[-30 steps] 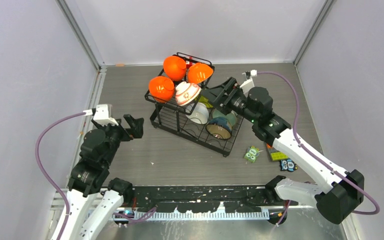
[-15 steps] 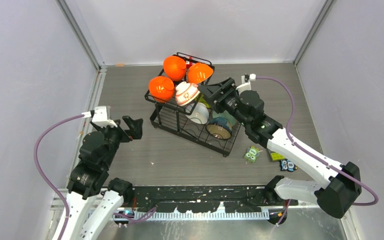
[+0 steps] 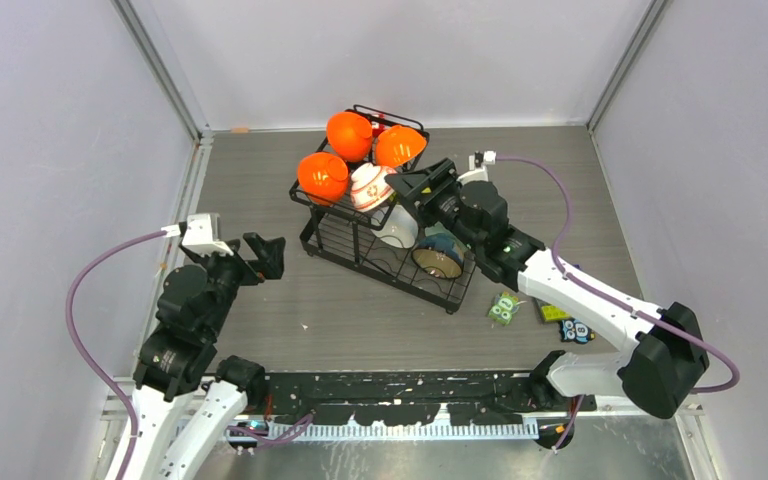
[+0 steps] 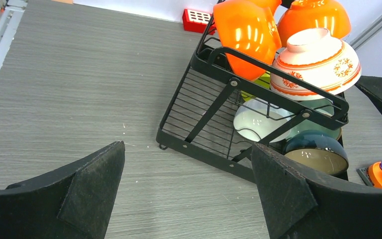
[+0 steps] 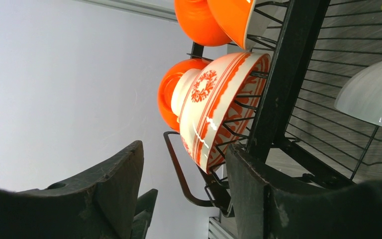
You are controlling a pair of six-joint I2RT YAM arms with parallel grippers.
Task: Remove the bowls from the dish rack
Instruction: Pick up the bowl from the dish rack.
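top external shows your right gripper [image 3: 412, 186] spread open just beside the patterned bowl [image 3: 372, 185] on the rack's [image 3: 312, 240] upper tier, among the orange bowls [image 3: 348, 133]. a white bowl [image 3: 398, 228] and a dark bowl [image 3: 437, 258] sit below. your left gripper [image 3: 265, 252] hangs open, well apart from the rack.

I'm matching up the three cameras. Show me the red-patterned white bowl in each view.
Top external: patterned bowl at centre, on the dish rack's upper tier.
Left wrist: the bowl is upper right, behind the top rail.
Right wrist: the bowl is at centre, on its side.
Shared landmark: the orange bowl beside it, in all three.
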